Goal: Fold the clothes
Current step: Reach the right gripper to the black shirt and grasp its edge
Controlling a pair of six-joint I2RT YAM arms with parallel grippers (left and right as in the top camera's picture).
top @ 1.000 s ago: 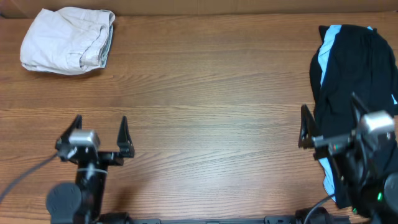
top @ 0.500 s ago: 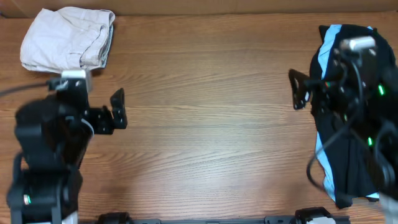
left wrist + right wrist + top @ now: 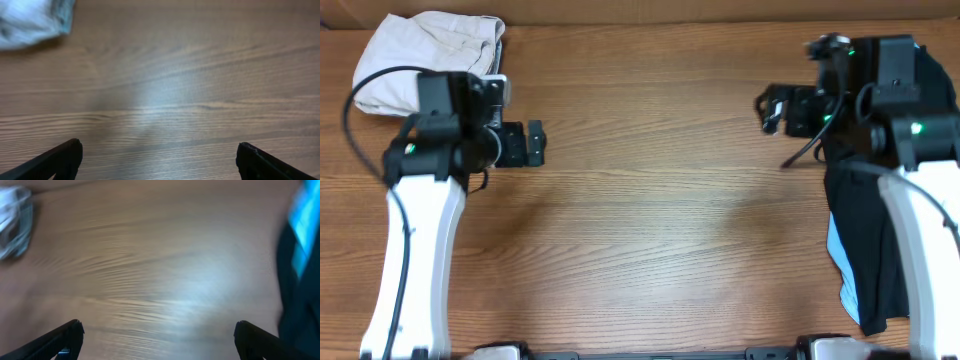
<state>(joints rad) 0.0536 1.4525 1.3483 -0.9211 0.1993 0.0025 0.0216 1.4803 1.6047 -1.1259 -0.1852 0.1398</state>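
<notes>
While both arms hang over the table: neither one holds anything.
Left gripper: at about 9 o'clock on the tabletop, pointing toward 3 o'clock. The jaws are spread wide over bare wood, and its fingers sit at the lower corners of its own camera view with only wood grain between them.
Right gripper: at about 2 o'clock, pointing toward 9 o'clock. The jaws are wide apart and empty, just off the black garment's edge.
Black garment: an unfolded heap along the 3 o'clock edge, running down toward 5 o'clock. The right arm crosses above it, and I cannot tell whether they touch.
Blue shirt: only slivers show, peeking from under the black garment on the side facing the table's middle.
Beige garment: a folded bundle at 10 o'clock, partly hidden behind the left arm and well apart from the dark heap.
</notes>
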